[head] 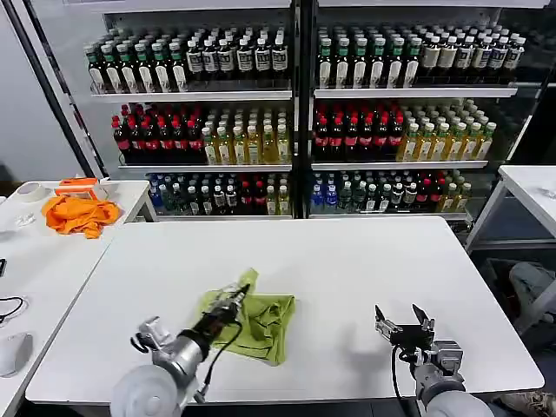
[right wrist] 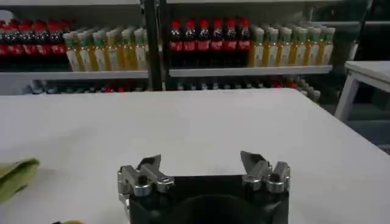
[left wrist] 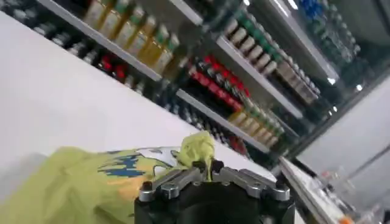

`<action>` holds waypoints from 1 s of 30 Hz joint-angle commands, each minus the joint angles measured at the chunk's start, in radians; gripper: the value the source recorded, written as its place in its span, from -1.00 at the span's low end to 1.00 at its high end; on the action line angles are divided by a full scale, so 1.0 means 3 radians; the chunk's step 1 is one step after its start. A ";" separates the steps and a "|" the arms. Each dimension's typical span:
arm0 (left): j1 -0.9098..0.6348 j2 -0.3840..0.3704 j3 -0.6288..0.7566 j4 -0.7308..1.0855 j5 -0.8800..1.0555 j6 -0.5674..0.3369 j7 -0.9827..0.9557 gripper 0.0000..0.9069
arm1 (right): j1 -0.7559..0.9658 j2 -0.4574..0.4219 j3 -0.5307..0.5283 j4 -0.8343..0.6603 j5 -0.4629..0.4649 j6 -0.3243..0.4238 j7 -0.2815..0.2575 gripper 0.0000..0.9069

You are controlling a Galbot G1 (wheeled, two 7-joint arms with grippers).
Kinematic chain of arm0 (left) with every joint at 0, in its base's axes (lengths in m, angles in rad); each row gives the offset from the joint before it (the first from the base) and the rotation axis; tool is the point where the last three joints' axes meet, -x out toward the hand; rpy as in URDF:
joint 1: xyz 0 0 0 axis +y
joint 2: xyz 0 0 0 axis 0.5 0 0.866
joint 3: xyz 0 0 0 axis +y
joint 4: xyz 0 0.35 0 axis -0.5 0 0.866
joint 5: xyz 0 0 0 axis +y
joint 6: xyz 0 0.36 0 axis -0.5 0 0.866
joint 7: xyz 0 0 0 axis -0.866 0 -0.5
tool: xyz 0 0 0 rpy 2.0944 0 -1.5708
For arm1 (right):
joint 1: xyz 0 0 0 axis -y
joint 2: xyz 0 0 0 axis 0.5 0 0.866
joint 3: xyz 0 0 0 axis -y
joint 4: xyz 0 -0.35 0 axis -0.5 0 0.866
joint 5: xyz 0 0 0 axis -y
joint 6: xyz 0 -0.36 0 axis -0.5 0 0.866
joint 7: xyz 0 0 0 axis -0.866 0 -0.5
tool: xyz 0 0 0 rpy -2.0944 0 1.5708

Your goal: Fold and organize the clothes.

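One lime T-shirt (head: 256,320), crumpled on the near-left of the white table (head: 347,269); soft, thin, light, apt to slump; left gripper (head: 233,300) pinches a raised fold closed; best held by hem or shoulders; right gripper (head: 403,325) gapes empty, near-right.

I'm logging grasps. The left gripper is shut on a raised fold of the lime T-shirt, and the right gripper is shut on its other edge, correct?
Not quite. The left gripper is shut on a fold of the lime T-shirt, but the right gripper holds nothing: the right wrist view shows its jaws open above the bare white table, apart from the shirt.
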 commanded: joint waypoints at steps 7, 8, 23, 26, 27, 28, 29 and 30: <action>0.0110 0.0088 -0.0059 -0.0223 0.0545 0.0018 0.0074 1.00 | 0.0036 0.0023 -0.0047 -0.0003 -0.0003 0.0004 0.0003 1.00; 0.0126 0.0146 -0.0142 -0.0216 0.0576 0.0019 0.0041 1.00 | 0.0037 0.0025 -0.0048 -0.0001 -0.0003 0.0004 0.0002 1.00; 0.0233 0.0265 -0.0572 0.0659 0.0766 0.0189 -0.0084 1.00 | 0.0050 0.0019 -0.0077 -0.0010 -0.0005 0.0017 -0.0001 1.00; 0.0188 0.0192 -0.0502 0.0705 0.0758 0.0189 -0.0078 1.00 | 0.0037 0.0007 -0.0066 0.0003 -0.0005 0.0014 0.0000 1.00; 0.0170 0.0153 -0.0490 0.0706 0.0748 0.0185 -0.0078 1.00 | 0.0031 0.0002 -0.0062 0.0006 -0.0005 0.0014 0.0000 1.00; 0.0149 0.0117 -0.0477 0.0706 0.0743 0.0180 -0.0078 1.00 | 0.0027 -0.0003 -0.0056 0.0010 -0.0005 0.0013 0.0000 1.00; 0.0122 0.0090 -0.0463 0.0708 0.0741 0.0182 -0.0078 1.00 | 0.0024 -0.0006 -0.0049 0.0014 -0.0007 0.0011 0.0001 1.00; 0.0102 0.0074 -0.0444 0.0709 0.0731 0.0189 -0.0077 1.00 | 0.0021 -0.0009 -0.0044 0.0022 -0.0006 0.0007 0.0002 1.00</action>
